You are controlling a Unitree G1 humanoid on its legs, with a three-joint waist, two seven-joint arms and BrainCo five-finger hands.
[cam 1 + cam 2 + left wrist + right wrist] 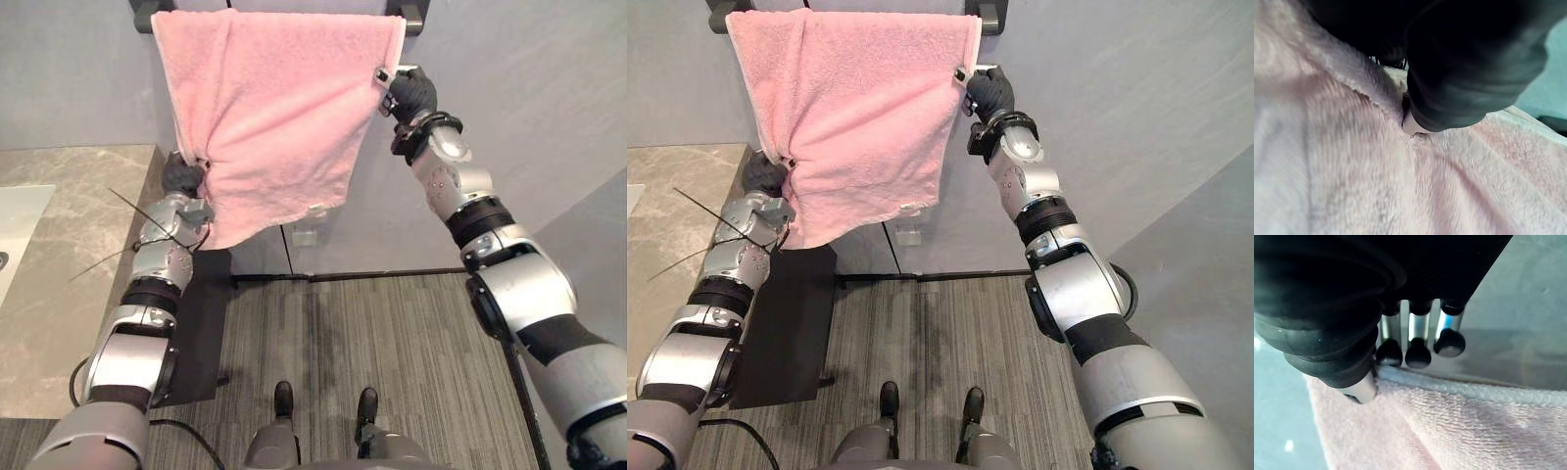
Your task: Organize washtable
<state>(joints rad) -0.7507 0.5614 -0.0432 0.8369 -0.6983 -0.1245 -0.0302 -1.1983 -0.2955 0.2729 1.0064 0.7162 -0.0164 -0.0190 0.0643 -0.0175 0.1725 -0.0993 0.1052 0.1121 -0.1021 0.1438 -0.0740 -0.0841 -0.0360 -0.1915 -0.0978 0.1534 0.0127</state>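
Towel (265, 108) edges in left hand (182, 175), right hand (411, 95)

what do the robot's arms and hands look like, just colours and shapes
Both arms are silver-grey rounded shells with black bands at the joints: the left arm and the right arm. Each wrist and the back of each hand sit under a dark ribbed cover, on the left hand and the right hand. The fingers are slim silver rods with rounded dark tips.

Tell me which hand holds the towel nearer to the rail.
The right hand, pinching the pink towel at its upper corner; the left hand grips its edge lower.
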